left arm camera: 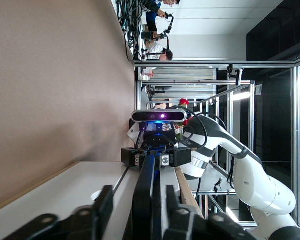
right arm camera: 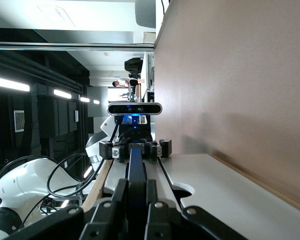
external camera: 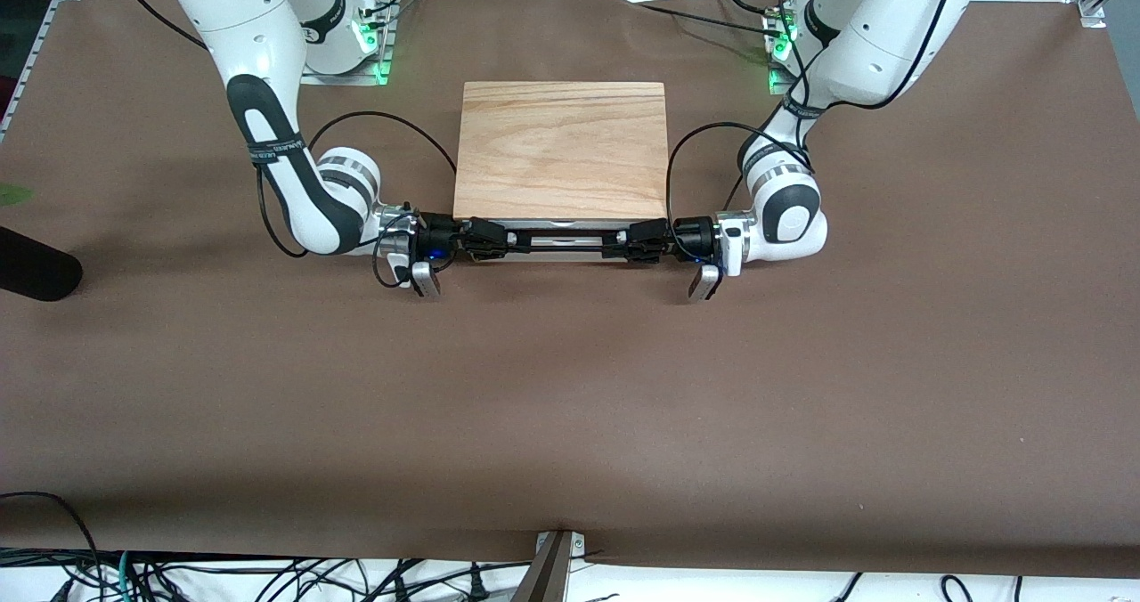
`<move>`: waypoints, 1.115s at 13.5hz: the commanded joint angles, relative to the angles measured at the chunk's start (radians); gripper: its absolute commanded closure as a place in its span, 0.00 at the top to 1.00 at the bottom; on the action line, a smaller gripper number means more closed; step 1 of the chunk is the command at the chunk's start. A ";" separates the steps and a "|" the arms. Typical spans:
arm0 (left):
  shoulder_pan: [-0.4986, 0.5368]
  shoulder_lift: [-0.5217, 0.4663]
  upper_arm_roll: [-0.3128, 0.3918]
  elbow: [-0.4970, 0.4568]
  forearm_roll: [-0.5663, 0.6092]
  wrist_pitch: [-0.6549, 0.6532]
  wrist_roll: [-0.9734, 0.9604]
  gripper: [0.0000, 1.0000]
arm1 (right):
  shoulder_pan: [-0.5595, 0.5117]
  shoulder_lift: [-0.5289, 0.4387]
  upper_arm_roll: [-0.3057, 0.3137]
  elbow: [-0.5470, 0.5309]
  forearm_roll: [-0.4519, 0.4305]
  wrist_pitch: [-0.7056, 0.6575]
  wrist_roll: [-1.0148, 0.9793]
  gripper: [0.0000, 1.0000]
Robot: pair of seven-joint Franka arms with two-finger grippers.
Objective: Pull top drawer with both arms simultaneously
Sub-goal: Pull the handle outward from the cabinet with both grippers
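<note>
White-fronted top drawer [external camera: 561, 225], one, under wood-grain cabinet top [external camera: 561, 150] at mid-table: barely out if at all, no wood interior showing. Black bar handle [external camera: 565, 238], one, along its front. Grippers, two: right gripper [external camera: 515, 239] clamped on handle toward right arm's end, left gripper [external camera: 613, 243] still closing toward left arm's end. Grasp not yet done; pull outward toward front camera left, nearly all.

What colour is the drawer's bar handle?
Black; the handle shows best in the right wrist view.
</note>
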State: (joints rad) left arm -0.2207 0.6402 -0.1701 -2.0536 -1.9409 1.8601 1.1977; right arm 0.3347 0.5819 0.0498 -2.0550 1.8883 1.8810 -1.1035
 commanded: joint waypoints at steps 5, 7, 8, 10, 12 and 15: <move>0.001 -0.033 -0.015 -0.068 -0.004 0.004 0.036 0.06 | 0.009 0.003 0.002 0.025 0.011 0.004 0.017 0.00; 0.001 -0.033 -0.015 -0.072 -0.004 0.002 0.036 0.00 | 0.007 0.003 0.001 0.030 0.011 0.004 0.017 0.00; 0.001 -0.031 -0.015 -0.072 -0.004 0.002 0.036 0.00 | 0.007 0.003 0.001 0.032 0.011 0.003 0.019 0.00; 0.001 -0.030 -0.015 -0.072 -0.004 0.002 0.036 0.00 | 0.001 0.003 0.001 0.035 0.009 -0.019 0.027 0.00; 0.006 -0.028 -0.015 -0.068 -0.004 0.001 0.036 0.00 | -0.005 0.007 -0.001 0.047 0.008 -0.039 0.031 0.00; 0.012 -0.024 -0.015 -0.060 -0.004 -0.002 0.036 0.00 | -0.006 0.032 -0.007 0.085 0.005 -0.040 0.036 0.00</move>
State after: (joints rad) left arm -0.2142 0.6356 -0.1741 -2.0580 -1.9422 1.8556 1.1973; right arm 0.3346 0.5937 0.0459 -2.0400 1.8815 1.8679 -1.1062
